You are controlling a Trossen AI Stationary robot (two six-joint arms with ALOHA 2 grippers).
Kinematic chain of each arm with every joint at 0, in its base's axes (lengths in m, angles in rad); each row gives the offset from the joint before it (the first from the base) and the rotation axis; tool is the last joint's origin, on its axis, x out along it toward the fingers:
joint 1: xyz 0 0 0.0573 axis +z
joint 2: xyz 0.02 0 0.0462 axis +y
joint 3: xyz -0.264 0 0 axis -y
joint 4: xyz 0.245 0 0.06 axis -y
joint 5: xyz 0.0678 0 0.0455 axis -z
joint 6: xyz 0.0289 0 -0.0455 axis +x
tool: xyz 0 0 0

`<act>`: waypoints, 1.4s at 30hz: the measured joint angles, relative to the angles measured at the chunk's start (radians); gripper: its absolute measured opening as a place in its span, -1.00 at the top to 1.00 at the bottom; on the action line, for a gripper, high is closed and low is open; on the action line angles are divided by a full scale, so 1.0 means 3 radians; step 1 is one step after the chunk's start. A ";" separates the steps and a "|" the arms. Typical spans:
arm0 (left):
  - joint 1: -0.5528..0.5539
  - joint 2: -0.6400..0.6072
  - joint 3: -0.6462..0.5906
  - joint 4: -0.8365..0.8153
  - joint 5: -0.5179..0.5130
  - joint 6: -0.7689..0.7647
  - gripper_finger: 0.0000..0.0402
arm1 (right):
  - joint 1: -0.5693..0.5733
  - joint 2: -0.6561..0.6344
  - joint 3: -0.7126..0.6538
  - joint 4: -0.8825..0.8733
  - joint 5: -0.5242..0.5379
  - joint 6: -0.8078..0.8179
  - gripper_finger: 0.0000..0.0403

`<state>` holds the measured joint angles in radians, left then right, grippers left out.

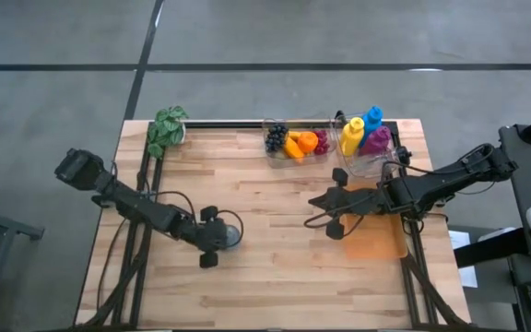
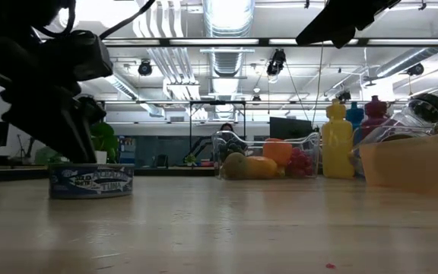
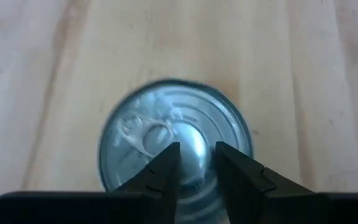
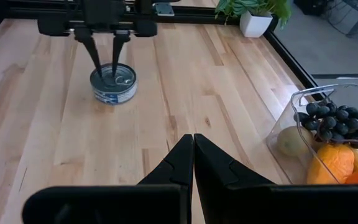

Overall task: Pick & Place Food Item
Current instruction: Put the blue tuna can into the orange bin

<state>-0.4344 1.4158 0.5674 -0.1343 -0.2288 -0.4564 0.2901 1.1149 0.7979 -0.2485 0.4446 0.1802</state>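
On the left of the wooden table (image 1: 275,277) the left gripper (image 3: 196,163) hangs right over a tuna can (image 1: 230,233). Its two fingers are a little apart and point down at the shiny lid with the pull ring. They are not grasping the can. From the pictures you cannot tell if the tips touch the lid. The can stands upright on the light wood planks, with a blue and white label.

At the back left corner sits a small green plant (image 1: 166,129) in a white pot.

In the middle at the back is a clear bin (image 1: 295,143) with dark grapes (image 4: 334,118), an orange fruit and other toy fruit inside.

Next to it on the right stand colored bottles (image 1: 362,132), yellow, blue and purple.

The right gripper (image 4: 193,154) is up in the air over the right side of the table, clenched tight and holding nothing. Under that arm stands an orange bin (image 1: 374,238).

Behind the table is a big room with bright ceiling lights and pipes.
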 joint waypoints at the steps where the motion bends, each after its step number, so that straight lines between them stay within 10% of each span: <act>1: 0.0014 0.0000 0.0000 0.0019 -0.0023 0.0036 0.46 | 0.0000 0.0000 0.0000 0.0000 0.0000 0.0000 0.96; 17: 0.0099 0.0920 0.0546 0.0423 -0.0286 0.0736 0.46 | -0.0001 0.0000 -0.0004 0.0092 0.0000 -0.0017 0.96; 42: 0.0654 0.2112 0.2169 0.0337 0.0339 0.1977 0.46 | 0.0000 -0.0006 -0.0003 0.0041 -0.0040 -0.0025 0.96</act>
<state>-0.2382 2.0495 1.2182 -0.0334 -0.1272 0.1368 0.2901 1.1130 0.7971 -0.2362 0.4327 0.1727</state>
